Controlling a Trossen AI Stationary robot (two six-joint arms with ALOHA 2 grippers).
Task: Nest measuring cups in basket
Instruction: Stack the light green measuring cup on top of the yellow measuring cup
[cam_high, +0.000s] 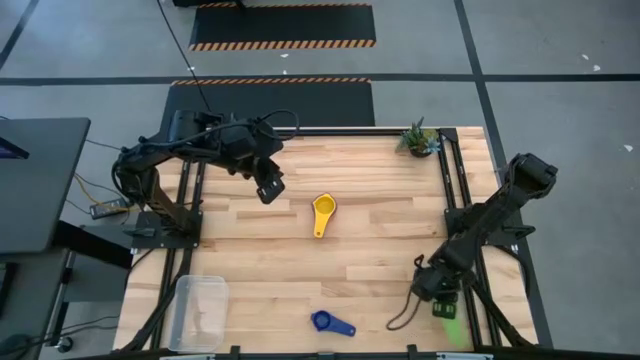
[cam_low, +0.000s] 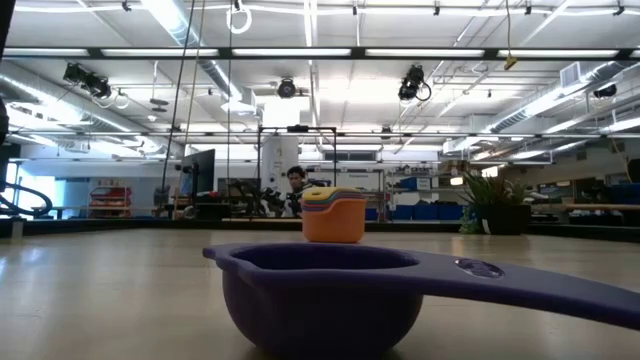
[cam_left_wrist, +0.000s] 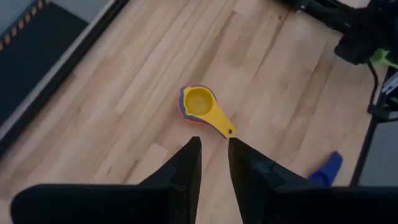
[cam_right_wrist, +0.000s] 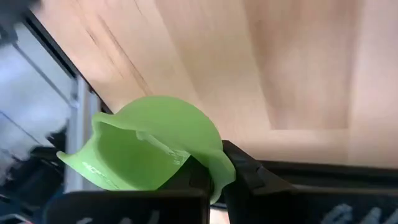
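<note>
Right now the right gripper (cam_right_wrist: 214, 174) is pinching the green cup (cam_right_wrist: 155, 146) by its rim over the table's four-o'clock side; slipping, it would fall onto the table top. Left gripper (cam_left_wrist: 214, 158), nearly closed and empty, is hovering at ten o'clock of the yellow stack (cam_high: 323, 212); basket (cam_high: 186, 318) is sitting at seven.

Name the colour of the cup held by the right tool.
Green cup, gripped by the right tool; clearest in the right wrist view.
</note>
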